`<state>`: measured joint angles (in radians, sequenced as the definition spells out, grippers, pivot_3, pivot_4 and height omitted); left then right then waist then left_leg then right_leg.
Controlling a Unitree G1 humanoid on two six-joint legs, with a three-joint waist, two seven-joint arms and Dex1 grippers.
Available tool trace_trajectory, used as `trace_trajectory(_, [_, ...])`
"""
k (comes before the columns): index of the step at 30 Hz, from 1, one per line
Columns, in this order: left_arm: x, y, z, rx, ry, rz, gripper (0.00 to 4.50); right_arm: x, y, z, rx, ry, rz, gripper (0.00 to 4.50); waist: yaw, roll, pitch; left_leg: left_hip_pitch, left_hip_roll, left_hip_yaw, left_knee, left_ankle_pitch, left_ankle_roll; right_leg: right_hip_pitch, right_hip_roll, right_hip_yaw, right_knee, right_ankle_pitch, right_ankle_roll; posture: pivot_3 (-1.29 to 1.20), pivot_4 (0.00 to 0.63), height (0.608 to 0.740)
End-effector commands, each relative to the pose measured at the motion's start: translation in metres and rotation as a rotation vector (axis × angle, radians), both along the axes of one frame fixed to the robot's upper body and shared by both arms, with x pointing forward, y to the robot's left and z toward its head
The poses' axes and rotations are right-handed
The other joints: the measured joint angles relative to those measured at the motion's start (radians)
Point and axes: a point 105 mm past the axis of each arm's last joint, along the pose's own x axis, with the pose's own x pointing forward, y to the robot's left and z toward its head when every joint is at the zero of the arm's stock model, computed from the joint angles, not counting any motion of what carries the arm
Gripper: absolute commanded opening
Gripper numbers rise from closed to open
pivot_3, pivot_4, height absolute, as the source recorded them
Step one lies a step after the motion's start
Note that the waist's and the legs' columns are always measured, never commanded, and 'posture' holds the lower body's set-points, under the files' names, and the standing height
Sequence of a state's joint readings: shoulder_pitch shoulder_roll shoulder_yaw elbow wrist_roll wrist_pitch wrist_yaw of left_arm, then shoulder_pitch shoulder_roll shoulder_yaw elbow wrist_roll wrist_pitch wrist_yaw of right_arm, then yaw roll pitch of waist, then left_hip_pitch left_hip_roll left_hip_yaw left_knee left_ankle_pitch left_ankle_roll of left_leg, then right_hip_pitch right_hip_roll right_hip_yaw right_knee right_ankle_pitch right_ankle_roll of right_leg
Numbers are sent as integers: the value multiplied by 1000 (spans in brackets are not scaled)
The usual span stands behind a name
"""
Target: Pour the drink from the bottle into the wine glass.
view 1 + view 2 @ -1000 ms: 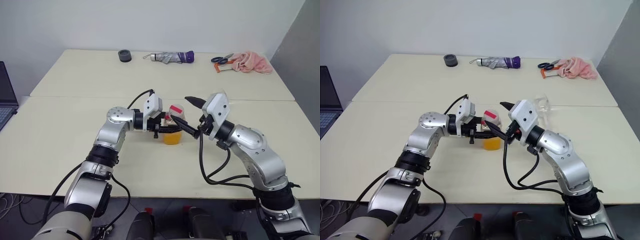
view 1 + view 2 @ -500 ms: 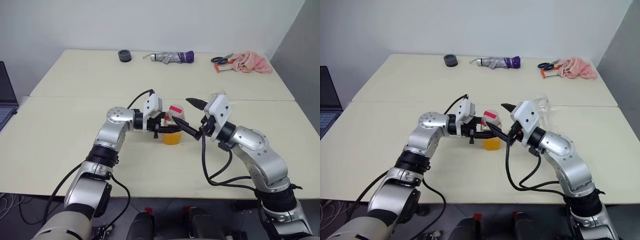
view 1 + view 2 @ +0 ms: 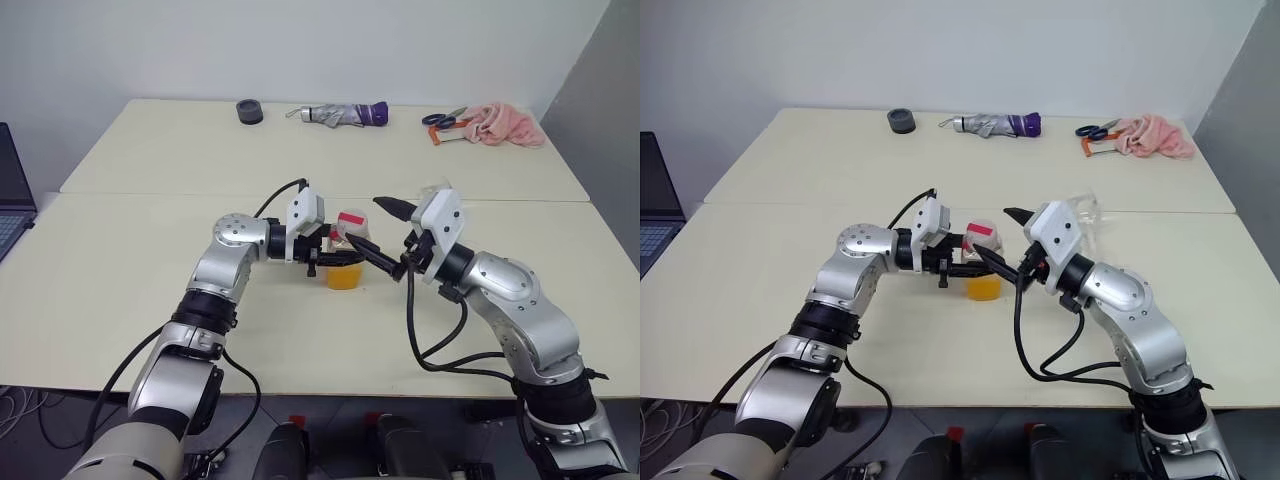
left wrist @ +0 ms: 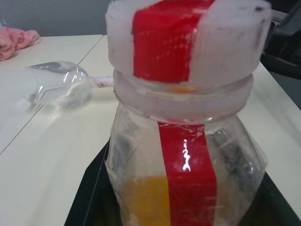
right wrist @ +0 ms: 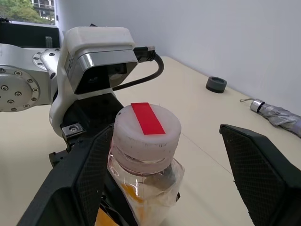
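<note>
A: Head views first; how do the arms sit?

B: Both forearms reach in over the near table [image 3: 120, 300]; the left gripper [image 3: 332, 259] points sideways toward the right arm, its jaws clamped on the bottle [image 3: 347, 252], which is held upright above the tabletop with the drink [image 3: 344, 275] filling its lower part; the right gripper [image 3: 385, 234] comes in from the other side, roughly level, jaws spread wide, one finger above and beyond the cap [image 3: 352, 219], the other low beside the bottle's body.

A: Room around them?

B: Bare tabletop to either side of the jaws; the seam between the two tables runs just beyond them; along the far table's back edge lie a dark ring [image 3: 249, 111], a folded umbrella [image 3: 340, 114], scissors [image 3: 440, 119] and a pink cloth [image 3: 503, 124], all well apart from the jaws.

A: Left wrist view?

B: The bottle sits tight between the black fingers, its red strip facing out; beyond it the wine glass [image 4: 59, 87] lies on its side on the table, apart from the bottle.

A: Right wrist view?

B: The open fingers [image 5: 261, 176] flank the capped bottle without touching it; the left gripper's housing is just behind the bottle.
</note>
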<state>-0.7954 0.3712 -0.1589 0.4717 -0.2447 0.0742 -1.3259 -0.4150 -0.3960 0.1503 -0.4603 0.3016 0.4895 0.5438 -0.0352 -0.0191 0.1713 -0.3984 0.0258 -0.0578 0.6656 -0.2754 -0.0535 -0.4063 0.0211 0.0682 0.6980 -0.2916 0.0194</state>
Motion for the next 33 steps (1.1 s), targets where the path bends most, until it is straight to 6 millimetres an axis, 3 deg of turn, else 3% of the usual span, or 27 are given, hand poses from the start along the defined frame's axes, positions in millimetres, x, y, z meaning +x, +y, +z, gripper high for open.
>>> trace_trajectory(1, [-1, 1, 15, -7, -64, -21, 1787, -5, -6, 14, 17, -52, -3, 3861, 0, 0, 0, 0, 0, 0, 0, 0, 0, 0, 0, 0, 0, 0, 0, 0, 150, 740])
trace_trajectory(23, [-1, 3, 14, -2, -68, -17, 1786, -12, -3, 13, 17, -35, 52, 3861, 0, 0, 0, 0, 0, 0, 0, 0, 0, 0, 0, 0, 0, 0, 0, 0, 150, 740])
trace_trajectory(33, [0, 4, 15, -3, -71, -11, 1786, -19, -14, 13, -1, 24, 107, 3861, 1, 0, 0, 0, 0, 0, 0, 0, 0, 0, 0, 0, 0, 0, 0, 0, 150, 740])
